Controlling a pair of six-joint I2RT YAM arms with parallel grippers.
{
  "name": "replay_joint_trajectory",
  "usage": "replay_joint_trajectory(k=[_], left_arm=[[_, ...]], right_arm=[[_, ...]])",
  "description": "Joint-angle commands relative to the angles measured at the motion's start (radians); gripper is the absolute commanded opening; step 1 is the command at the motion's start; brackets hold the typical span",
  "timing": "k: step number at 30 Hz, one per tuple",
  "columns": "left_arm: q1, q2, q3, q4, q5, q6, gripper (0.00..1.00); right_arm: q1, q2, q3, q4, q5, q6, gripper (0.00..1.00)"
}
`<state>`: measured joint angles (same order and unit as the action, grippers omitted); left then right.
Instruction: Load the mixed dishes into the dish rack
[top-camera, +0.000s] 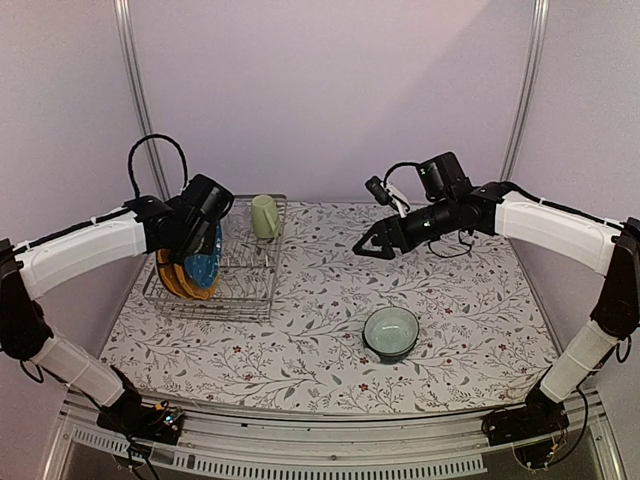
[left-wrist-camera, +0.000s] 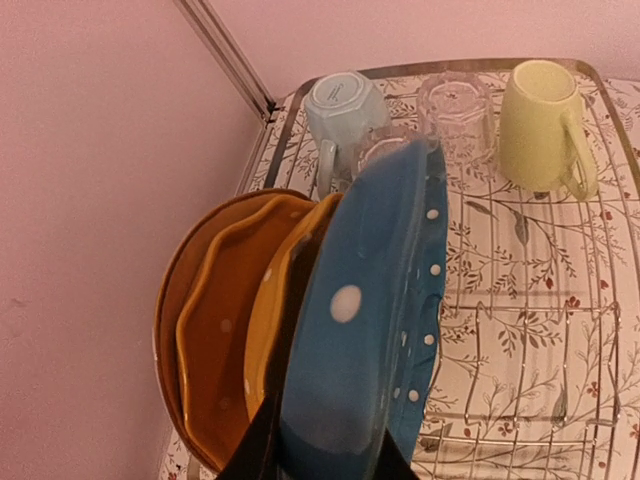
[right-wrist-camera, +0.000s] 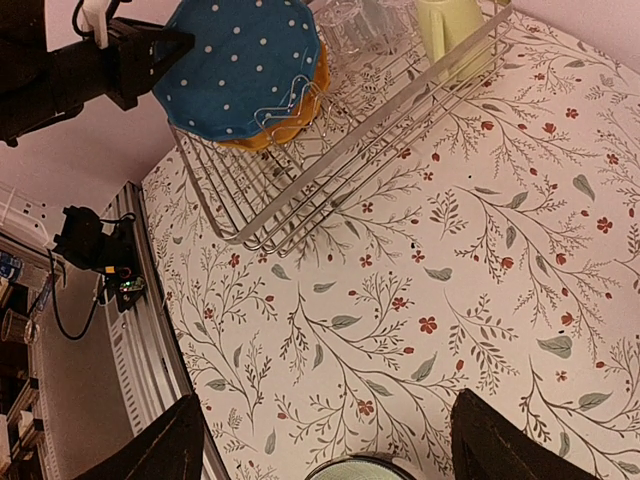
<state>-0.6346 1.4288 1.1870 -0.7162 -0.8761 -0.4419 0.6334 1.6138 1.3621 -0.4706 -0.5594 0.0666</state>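
The left gripper (top-camera: 203, 243) was at the left end of the rack (top-camera: 245, 290), its jaws clamped on the rim of the blue plate (left-wrist-camera: 370, 330), one dark finger (left-wrist-camera: 258, 452) on each face. That plate stood on edge, tilted slightly, just in front of the yellow plate (left-wrist-camera: 272, 320), which leaned against the tan plate (left-wrist-camera: 200, 330); all three were packed together at the rack's left side. Whether the blue plate's lower rim sat between the tines could not be told. Along the rack's far edge were the blue mug (left-wrist-camera: 340, 105), base up, the glass (left-wrist-camera: 455, 110) beside it, and the green mug (left-wrist-camera: 540, 120) in the far right corner. The bowl (top-camera: 391, 333) sat upright on the flowered table (top-camera: 470, 300), teal inside and dark outside, well apart from the rack and toward the near right of centre. The right gripper (top-camera: 375, 243) hung above the table beyond the bowl, between the rack and the right edge, its jaws wide apart with nothing between them. In the right wrist view only the bowl's rim (right-wrist-camera: 360, 465) showed, at the lower edge between the two fingers (right-wrist-camera: 150, 450).
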Motion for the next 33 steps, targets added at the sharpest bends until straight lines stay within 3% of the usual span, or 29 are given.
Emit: replay_joint_trajectory(k=[1,12,21,27,33], left_arm=[[0.010,0.001,-0.012,0.084,-0.032,-0.028,0.00],[0.018,0.048,-0.094,0.077,0.028,-0.076,0.02],[0.043,0.051,-0.099,0.047,0.056,-0.078,0.22],[0.053,0.038,-0.099,0.033,0.056,-0.077,0.44],[0.056,0.023,-0.095,0.019,0.060,-0.078,0.52]], right_arm=[[-0.005,-0.009,-0.012,-0.007,0.007,-0.008,0.84],[-0.005,-0.016,-0.029,-0.019,0.050,-0.008,0.84],[-0.005,-0.068,-0.120,-0.040,0.163,0.030,0.84],[-0.004,-0.124,-0.200,-0.065,0.248,0.077,0.84],[-0.003,-0.167,-0.263,-0.091,0.284,0.123,0.82]])
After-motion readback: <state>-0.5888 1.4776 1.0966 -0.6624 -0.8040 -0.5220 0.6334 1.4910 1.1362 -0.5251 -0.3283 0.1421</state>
